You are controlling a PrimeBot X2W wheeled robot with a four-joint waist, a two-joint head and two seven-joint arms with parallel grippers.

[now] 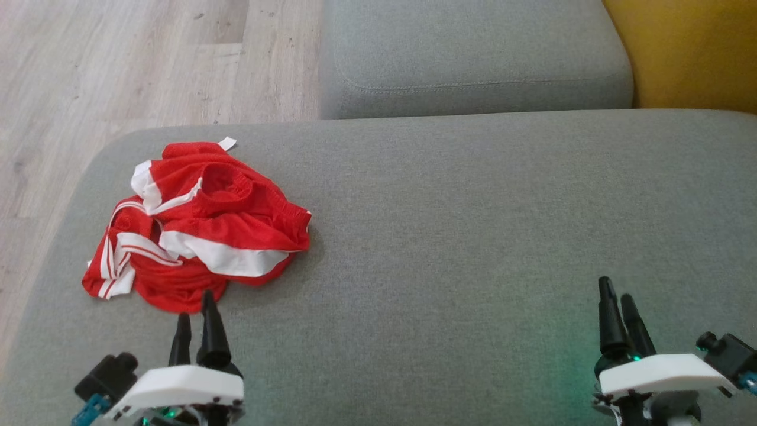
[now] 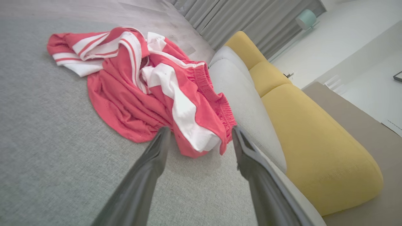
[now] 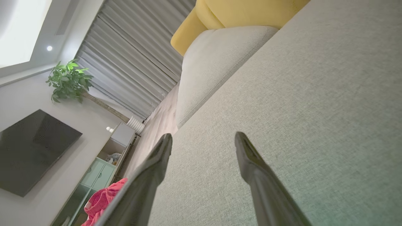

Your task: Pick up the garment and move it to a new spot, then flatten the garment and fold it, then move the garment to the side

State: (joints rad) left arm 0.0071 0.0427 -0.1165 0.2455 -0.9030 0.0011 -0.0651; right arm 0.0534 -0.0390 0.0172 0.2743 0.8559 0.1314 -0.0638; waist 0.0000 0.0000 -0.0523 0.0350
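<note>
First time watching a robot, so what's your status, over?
Left gripper: jaws open, empty, beside red garment. Right gripper: jaws open, over sofa. Garment crumpled, not lifted. Nothing in the way.

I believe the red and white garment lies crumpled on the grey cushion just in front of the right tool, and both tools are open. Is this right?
Not quite. The garment lies just in front of the left tool, not the right tool, as the head view shows. The rest holds: it is crumpled on the grey cushion, and both tools are open.
</note>
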